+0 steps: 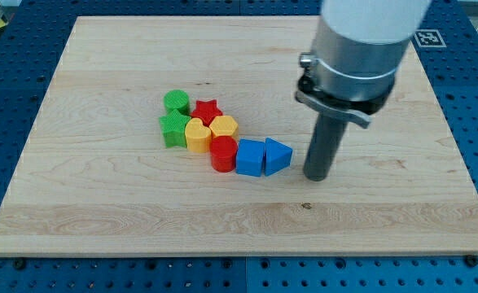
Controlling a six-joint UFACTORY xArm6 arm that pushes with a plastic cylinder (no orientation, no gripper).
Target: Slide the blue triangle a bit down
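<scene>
A single camera looks down at a slant from above the near edge of the pale wooden board (141, 220), facing across it so that the far edge runs along the upper part of the frame and the near edge along the bottom. It stands close enough for the board to fill almost the whole width, with strips of blue perforated table (6, 81) showing at the left, right and bottom margins. The white and grey arm housing (361, 49) enters from the upper right of the frame, cut off by the top edge.
</scene>
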